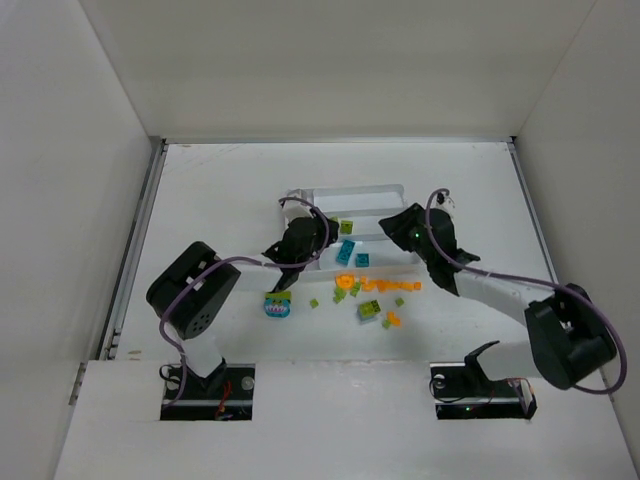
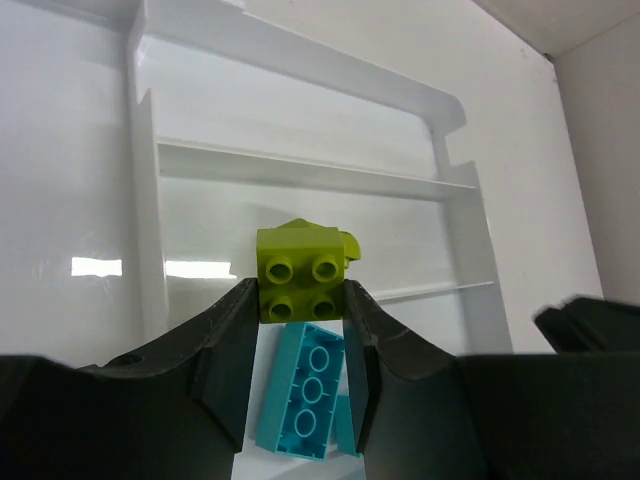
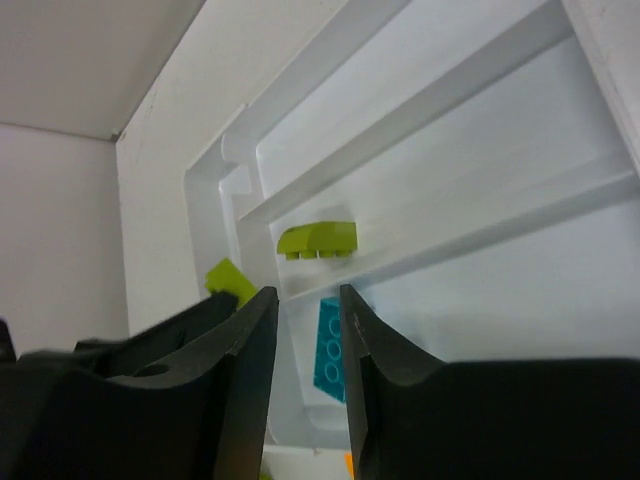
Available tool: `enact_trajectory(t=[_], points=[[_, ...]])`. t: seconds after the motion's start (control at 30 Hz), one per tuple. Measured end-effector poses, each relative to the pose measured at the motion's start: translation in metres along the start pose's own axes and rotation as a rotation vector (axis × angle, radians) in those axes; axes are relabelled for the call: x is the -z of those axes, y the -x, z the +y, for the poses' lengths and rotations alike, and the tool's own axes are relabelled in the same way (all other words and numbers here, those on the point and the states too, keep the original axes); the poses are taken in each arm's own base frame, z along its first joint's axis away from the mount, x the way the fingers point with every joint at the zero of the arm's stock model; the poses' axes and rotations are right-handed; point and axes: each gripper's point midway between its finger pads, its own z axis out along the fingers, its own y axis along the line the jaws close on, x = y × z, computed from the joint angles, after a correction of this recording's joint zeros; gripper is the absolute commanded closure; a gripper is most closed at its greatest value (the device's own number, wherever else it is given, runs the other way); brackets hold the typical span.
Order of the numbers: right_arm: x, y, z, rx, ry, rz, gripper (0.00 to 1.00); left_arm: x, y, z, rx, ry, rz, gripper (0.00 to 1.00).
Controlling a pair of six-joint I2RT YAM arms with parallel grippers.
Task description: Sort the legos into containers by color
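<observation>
Bright, even light is coming from overhead, flattening the white table [image 1: 220, 190] and leaving only faint shadows near its middle. In the left wrist view, two glare patches are gleaming on the tray [image 2: 300, 172] floor. The lime brick [image 2: 300, 285] is showing crisp, while the left fingers [image 2: 225, 350] and right fingers [image 3: 240, 370] are looming dark and soft-edged.

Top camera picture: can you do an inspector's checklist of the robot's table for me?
Surface: white table.
Job's things: white tray holds a lime slope brick and two teal bricks; orange and lime loose bricks lie nearer the arms.
Clutter: nothing seen.
Pincers: left pincer shut on a lime square brick; right pincer open, empty, above the tray.
Cables: purple cables run along both arms.
Surroundings: white walls on three sides.
</observation>
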Motion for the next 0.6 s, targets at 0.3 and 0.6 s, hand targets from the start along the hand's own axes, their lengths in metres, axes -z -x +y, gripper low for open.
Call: enact_trajectory(t=[0.3, 0.6], points=[[0.063, -0.027, 0.004, 0.153, 0.017, 0.021, 0.33, -0.010, -0.009, 0.012, 0.004, 0.045, 0.025, 0.46], [0.119, -0.114, -0.024, 0.464, -0.062, 0.265, 0.14, -0.006, -0.004, 0.010, -0.010, 0.040, 0.016, 0.40]])
